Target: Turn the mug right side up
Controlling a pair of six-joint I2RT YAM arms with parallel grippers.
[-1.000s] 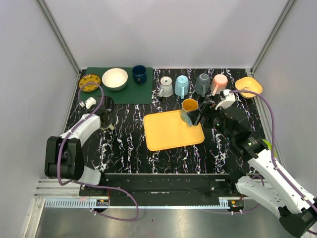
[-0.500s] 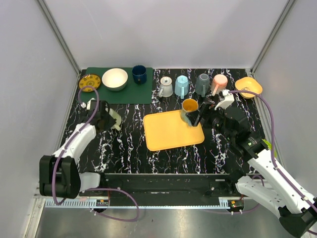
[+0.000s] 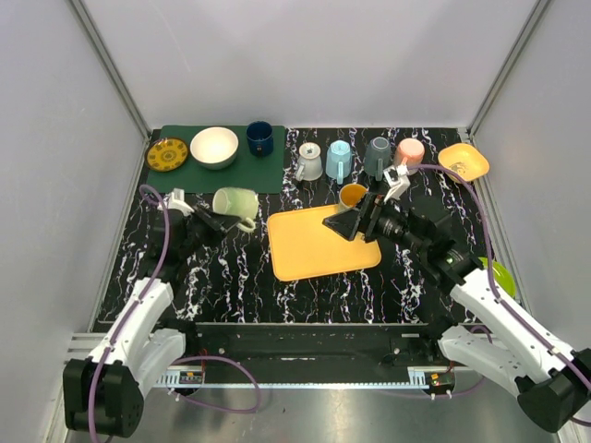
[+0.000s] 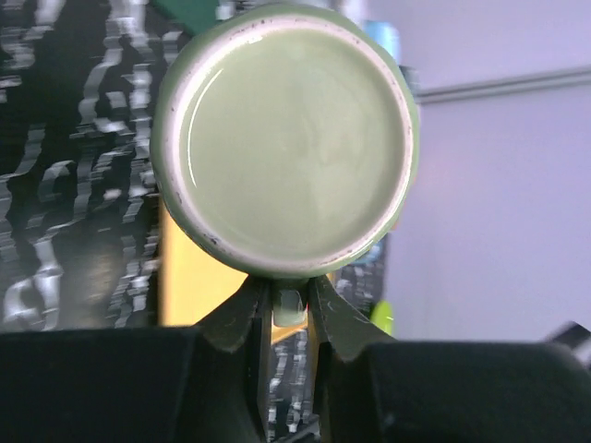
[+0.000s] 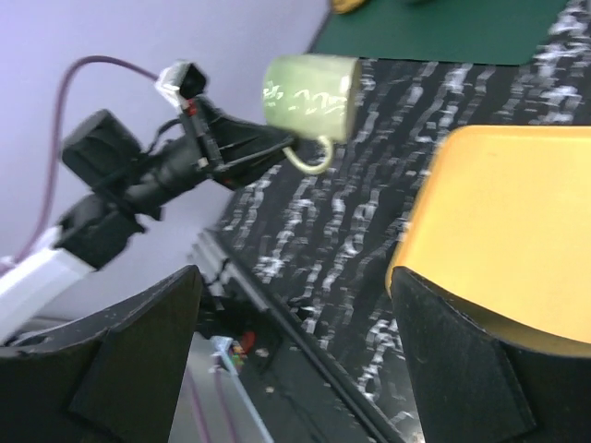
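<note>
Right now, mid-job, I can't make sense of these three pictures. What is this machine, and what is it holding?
Two robot arms share a table. The wide picture looks down from above; the other two come from cameras on each wrist. The left gripper is shut on the handle of a green mug, held on its side above the table. The right gripper is open near an orange tray. Behind stand more mugs and a white bowl.

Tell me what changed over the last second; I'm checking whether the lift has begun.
The left tool, shut on the green mug by its handle, lifted it off the table and carried it toward the yellow tray; the mug now hangs on its side. The right tool, open, swung left over the tray. The orange mug, tray and white bowl stayed put.
</note>
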